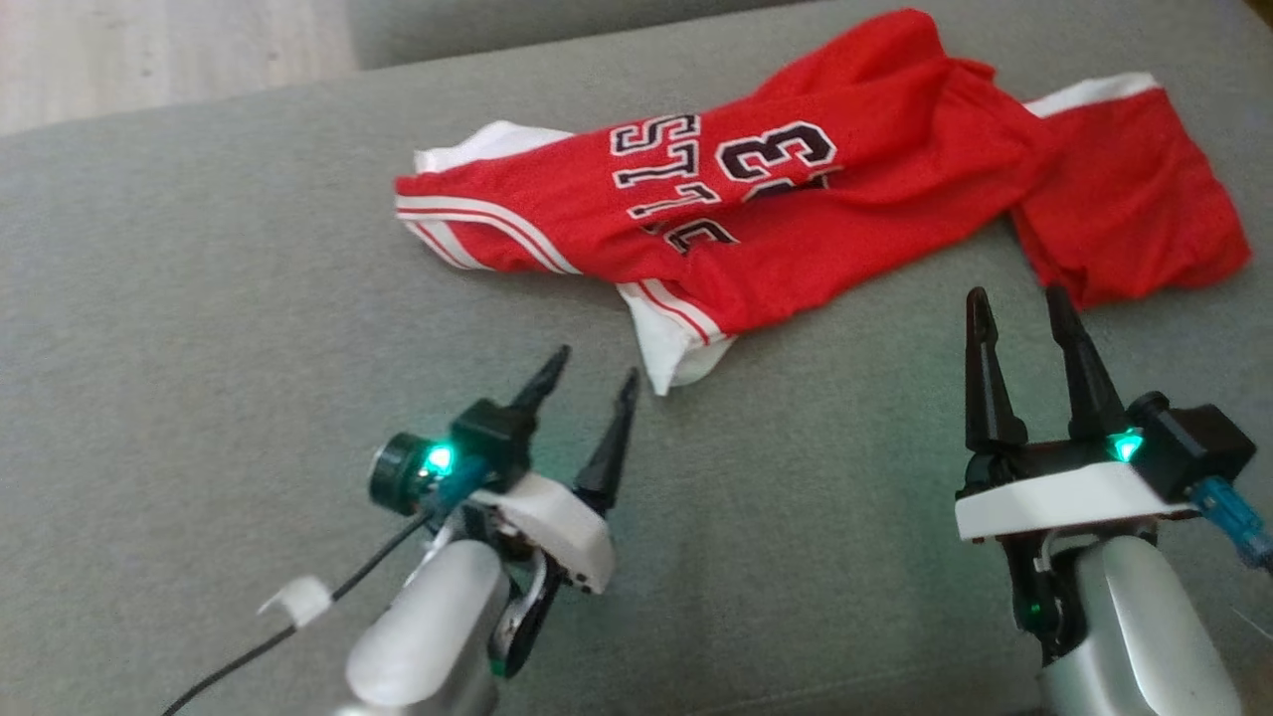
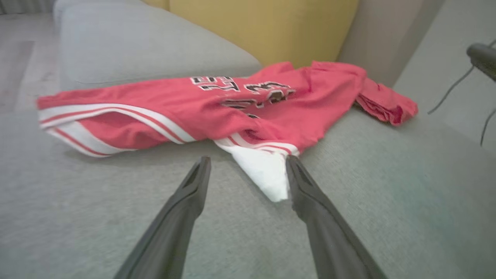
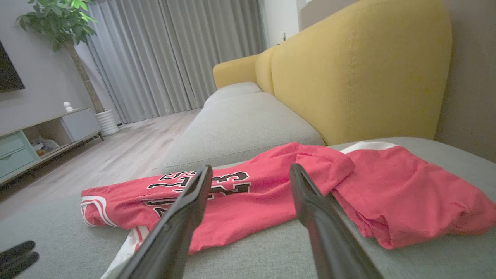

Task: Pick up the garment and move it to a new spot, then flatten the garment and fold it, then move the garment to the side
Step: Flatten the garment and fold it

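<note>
Lining up for the pickup | left claw [image 1: 597, 363] and right claw [image 1: 1016, 293] are held wide, empty | red jersey [image 1: 796, 209] is bunched just ahead of both, white corner [image 2: 263, 174] beside the left claw | next, probably: fabric to be pinched and lifted

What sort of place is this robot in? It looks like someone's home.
Most likely a home living room: a grey sofa with a yellow backrest, floor-length grey curtains, and a potted plant beside a low cabinet.
</note>
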Robot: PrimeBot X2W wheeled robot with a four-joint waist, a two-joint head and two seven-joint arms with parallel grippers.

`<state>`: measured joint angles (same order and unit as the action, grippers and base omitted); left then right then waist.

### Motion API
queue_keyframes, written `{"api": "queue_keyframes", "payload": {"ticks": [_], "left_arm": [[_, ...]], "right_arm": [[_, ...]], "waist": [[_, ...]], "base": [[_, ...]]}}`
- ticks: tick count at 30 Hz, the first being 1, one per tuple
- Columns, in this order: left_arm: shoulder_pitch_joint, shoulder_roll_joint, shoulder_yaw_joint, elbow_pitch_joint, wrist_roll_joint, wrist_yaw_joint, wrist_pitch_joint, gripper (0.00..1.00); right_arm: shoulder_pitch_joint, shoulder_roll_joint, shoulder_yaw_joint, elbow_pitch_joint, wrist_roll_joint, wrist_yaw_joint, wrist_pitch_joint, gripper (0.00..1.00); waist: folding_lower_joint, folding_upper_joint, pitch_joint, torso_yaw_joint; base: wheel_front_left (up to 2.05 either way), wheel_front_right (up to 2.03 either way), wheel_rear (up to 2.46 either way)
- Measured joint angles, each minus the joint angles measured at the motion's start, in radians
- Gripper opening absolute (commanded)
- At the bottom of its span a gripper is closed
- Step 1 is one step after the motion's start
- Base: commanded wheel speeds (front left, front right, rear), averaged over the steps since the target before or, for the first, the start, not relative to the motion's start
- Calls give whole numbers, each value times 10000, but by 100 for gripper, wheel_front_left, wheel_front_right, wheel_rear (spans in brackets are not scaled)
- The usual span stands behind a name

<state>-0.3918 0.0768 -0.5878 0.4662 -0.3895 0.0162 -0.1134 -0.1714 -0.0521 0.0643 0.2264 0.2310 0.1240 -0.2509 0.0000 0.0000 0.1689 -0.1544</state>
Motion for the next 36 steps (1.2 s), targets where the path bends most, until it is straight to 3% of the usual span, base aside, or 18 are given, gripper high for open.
{"api": "queue_keyframes", "payload": {"ticks": [8, 19, 20, 21, 22, 32, 36], "left_arm": [[-822, -215, -851, 1266, -73, -56, 696, 100], [-1668, -253, -1436, 2330, -936, 635, 305, 100], [-1712, -253, -1509, 2370, -1047, 642, 245, 89], [-1756, -253, -1574, 2420, -1137, 648, 230, 12], [-1790, -255, -1620, 2468, -1221, 677, 207, 0], [-2261, -224, -1651, 2924, -1363, 1093, -1068, 0], [-2612, 215, -1461, 2497, -895, 1388, -1312, 0]], "right_arm": [[-78, 2, 182, 17, 314, 0, 0, 100], [-337, 2, 265, 82, 546, 0, 0, 100], [-337, 2, 265, 84, 600, 0, 0, 100], [-337, 2, 265, 84, 612, 0, 0, 100], [-337, 2, 265, 86, 612, 0, 0, 100], [-333, 4, 119, 121, 602, 0, 0, 100], [-307, 4, 13, 138, 579, 0, -2, 100]], "waist": [[0, 0, 505, -711], [1, 0, 884, -1317], [1, 0, 883, -1339], [0, 0, 879, -1353], [0, 0, 873, -1360], [0, 0, 626, -1000], [-1, 0, 419, -633]], "base": [[0, 0, 0], [0, 0, 0], [0, 0, 0], [0, 0, 0], [0, 0, 0], [0, 0, 0], [0, 0, 0]]}}
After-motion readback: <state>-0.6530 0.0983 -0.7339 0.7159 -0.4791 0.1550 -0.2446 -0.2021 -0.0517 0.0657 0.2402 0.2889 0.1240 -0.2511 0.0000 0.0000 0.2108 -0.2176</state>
